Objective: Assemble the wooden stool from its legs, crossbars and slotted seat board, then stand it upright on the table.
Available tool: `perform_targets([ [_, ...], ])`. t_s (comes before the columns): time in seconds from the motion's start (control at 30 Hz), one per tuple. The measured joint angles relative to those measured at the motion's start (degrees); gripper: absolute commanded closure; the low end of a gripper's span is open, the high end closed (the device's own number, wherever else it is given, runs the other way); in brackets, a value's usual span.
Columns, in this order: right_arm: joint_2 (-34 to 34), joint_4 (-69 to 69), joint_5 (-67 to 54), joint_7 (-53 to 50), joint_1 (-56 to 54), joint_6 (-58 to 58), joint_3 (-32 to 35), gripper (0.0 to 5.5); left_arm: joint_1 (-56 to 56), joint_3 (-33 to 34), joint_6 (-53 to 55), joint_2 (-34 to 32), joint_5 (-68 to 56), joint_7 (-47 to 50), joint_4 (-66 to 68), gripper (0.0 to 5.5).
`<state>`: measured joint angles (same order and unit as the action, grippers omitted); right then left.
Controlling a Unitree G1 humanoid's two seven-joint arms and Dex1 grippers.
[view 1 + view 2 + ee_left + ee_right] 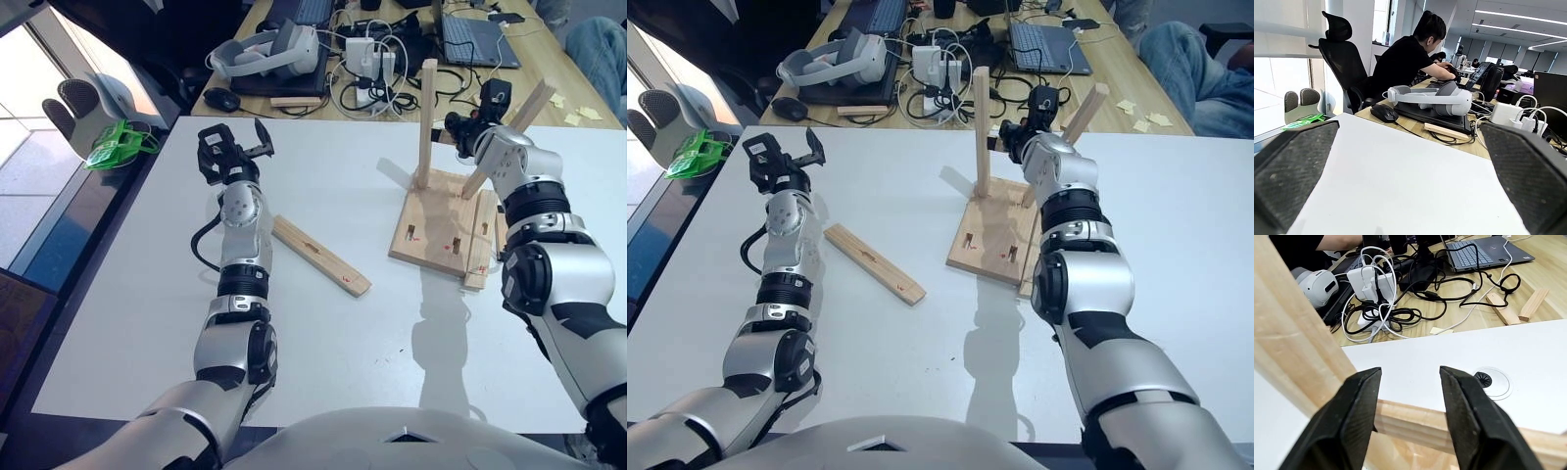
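seat board [431, 235] lies flat on the white table [323, 362], far right of centre. one upright leg [427, 117] is socketed in it, and a second, tilted leg [534, 103] leans out towards your right. a loose wooden bar [321, 256] lies flat mid-table, well apart from the board. another wooden strip [484, 257] sits against the board's right edge.

right gripper [1409, 374] is up between the two legs. its jaws are spread, with bare table showing through the gap. a wooden piece runs crosswise just behind the pads [1354, 423], so it's not clamped. you can't tell which piece that is.

left gripper [257, 145] is raised at the far left of the table with jaws wide apart, holding nothing. it's nowhere near the bar.

risks, as a guess:
- the tilted leg looks only half seated, so a nudge from your right wrist could lever it out or tip the board.
- the upright leg is close to your fingertips, so a sideways swing could knock it loose.
- nothing pins the board, so pushing a leg home could make it slide or pivot onto the strip.
- the legs point up, so the stool hasn't been flipped yet, and loose joints could drop out when you turn it.

writing: small red marks show by the slots on the board and bar, too small to read. nothing else is legible.
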<state>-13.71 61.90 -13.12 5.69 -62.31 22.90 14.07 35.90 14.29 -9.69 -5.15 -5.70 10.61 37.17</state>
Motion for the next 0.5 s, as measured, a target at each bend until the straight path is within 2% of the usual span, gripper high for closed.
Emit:
perform_targets([
  [0.23, 0.0, -0.3, -3.7, 6.5, -0.8, 6.6, 2.4, 3.29, 0.0, -1.4, 0.0, 0.2, 0.1, -1.2, 0.0, 0.10],
  [0.5, 3.8, -12.5, -6.6, 6.3, 3.0, 16.8, 2.3, 3.29, 0.0, -1.5, -0.6, 0.2, 0.2, -1.0, 0.2, 0.10],
])
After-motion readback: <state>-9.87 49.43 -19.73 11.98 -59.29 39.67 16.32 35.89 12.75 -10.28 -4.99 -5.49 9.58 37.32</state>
